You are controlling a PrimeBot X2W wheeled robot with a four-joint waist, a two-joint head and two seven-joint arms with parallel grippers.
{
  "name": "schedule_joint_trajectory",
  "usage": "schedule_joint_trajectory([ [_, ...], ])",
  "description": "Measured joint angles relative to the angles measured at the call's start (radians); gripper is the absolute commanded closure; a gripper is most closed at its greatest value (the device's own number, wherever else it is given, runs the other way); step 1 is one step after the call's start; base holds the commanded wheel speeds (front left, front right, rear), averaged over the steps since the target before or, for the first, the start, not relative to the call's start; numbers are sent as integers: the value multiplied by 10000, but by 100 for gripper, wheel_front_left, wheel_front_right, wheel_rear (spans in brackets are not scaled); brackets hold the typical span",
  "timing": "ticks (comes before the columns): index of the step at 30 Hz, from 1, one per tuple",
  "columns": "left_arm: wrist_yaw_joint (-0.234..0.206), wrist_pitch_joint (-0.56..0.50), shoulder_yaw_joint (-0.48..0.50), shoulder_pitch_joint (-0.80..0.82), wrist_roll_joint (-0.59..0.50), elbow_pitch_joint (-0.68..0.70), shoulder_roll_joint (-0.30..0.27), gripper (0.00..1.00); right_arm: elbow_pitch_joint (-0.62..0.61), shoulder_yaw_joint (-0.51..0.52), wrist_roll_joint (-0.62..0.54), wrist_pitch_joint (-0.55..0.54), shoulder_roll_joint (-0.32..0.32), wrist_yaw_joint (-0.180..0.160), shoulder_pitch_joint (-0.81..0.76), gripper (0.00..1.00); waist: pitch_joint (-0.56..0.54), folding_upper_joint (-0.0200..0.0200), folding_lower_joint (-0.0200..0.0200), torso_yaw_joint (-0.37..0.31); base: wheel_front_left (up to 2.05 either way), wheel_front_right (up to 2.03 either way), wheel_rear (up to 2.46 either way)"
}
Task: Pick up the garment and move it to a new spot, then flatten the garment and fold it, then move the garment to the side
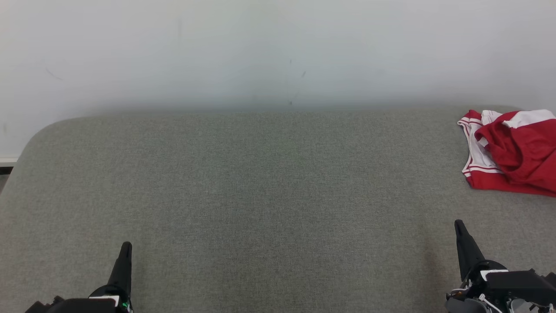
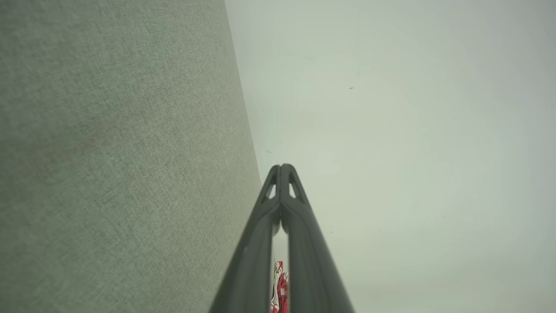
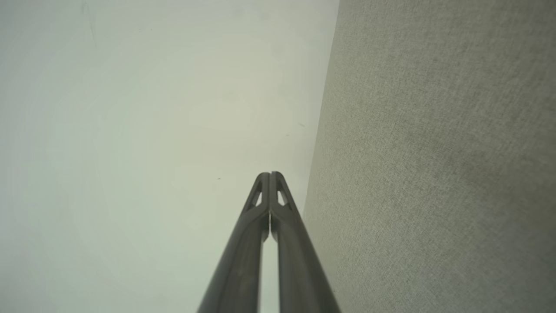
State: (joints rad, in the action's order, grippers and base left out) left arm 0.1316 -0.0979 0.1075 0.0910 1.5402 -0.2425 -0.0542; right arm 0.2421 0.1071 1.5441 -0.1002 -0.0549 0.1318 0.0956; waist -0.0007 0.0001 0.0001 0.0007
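The garment (image 1: 512,152), red with white panels and striped trim, lies crumpled at the far right of the grey fabric surface (image 1: 260,182), partly cut off by the head view's right edge. A sliver of the garment (image 2: 280,289) peeks between my left fingers in the left wrist view. My left gripper (image 1: 125,248) rests at the lower left, shut and holding nothing; its tips (image 2: 281,167) meet. My right gripper (image 1: 458,225) sits at the lower right, below and left of the garment, also shut and holding nothing, tips (image 3: 270,174) together.
A pale wall (image 1: 278,52) rises behind the grey surface, whose far left corner (image 1: 47,130) is rounded. A strip of floor and skirting (image 1: 6,167) shows at the left edge.
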Motion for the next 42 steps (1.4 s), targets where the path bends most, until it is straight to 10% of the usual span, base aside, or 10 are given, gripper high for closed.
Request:
schedule_joint_trajectory([
  [42, 0, -182, 67, 135, 694, -25, 31, 100, 29, 79, 677, -144, 44, 0, 106, 100, 39, 0, 0, -7, 0, 0, 0],
])
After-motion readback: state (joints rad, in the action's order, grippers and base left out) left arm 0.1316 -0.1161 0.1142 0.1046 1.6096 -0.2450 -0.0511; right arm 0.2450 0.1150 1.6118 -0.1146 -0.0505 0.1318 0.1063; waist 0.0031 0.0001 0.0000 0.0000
